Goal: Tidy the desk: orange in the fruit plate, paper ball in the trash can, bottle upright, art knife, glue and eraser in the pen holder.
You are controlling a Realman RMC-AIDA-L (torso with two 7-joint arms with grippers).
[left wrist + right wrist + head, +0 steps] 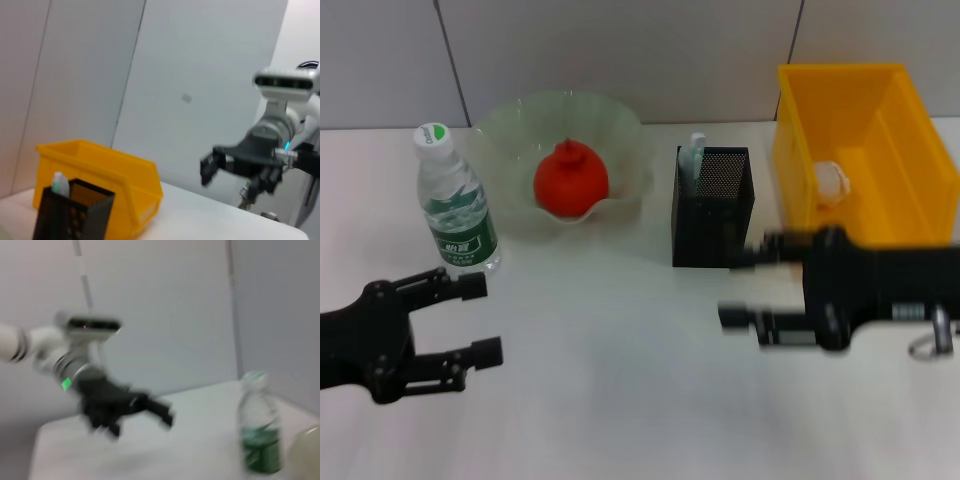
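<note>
The right gripper [742,285], fingers spread and empty, is hovering just near the pen holder [712,207] but clear of it; the left gripper [480,318] is idling released, near-left.

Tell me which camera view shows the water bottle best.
The head view: the water bottle stands upright there, cap to base, beside the fruit plate, behind the open left gripper. The right wrist view shows it blurred at the table's edge. The left wrist view does not show it.
</note>
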